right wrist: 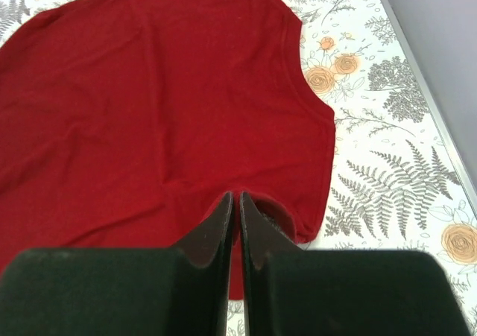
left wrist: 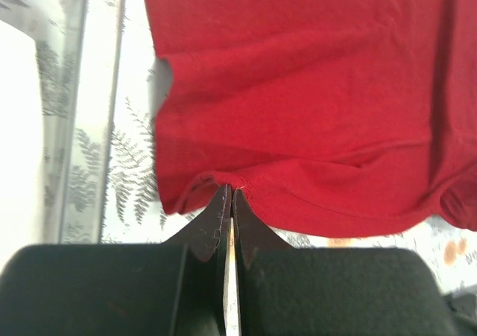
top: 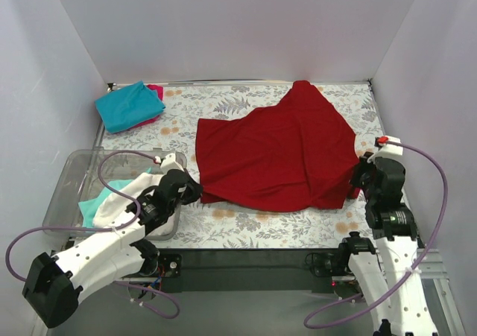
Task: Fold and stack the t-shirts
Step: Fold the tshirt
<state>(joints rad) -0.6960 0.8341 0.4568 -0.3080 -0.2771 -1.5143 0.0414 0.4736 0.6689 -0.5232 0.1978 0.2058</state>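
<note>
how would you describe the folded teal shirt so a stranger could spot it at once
Start at the floral table and look to its far left corner, beyond the clear plastic bin. The teal t-shirt lies there folded on a magenta-pink t-shirt that peeks out on its right. Unlike the teal cloth bunched in the bin, it is flat and out on the table.

The red shirt (right wrist: 164, 105) lies spread over a flower-and-fern printed tablecloth (right wrist: 387, 179), filling most of the view. At the shirt's near edge the right gripper (right wrist: 232, 196) has its two dark fingers pressed together, pinching the hem, and the cloth puckers into a small fold just right of the tips. Right of the shirt the tablecloth is bare. Beyond that, a metal strip (right wrist: 425, 83) runs along a grey wall (right wrist: 447, 23).
</note>
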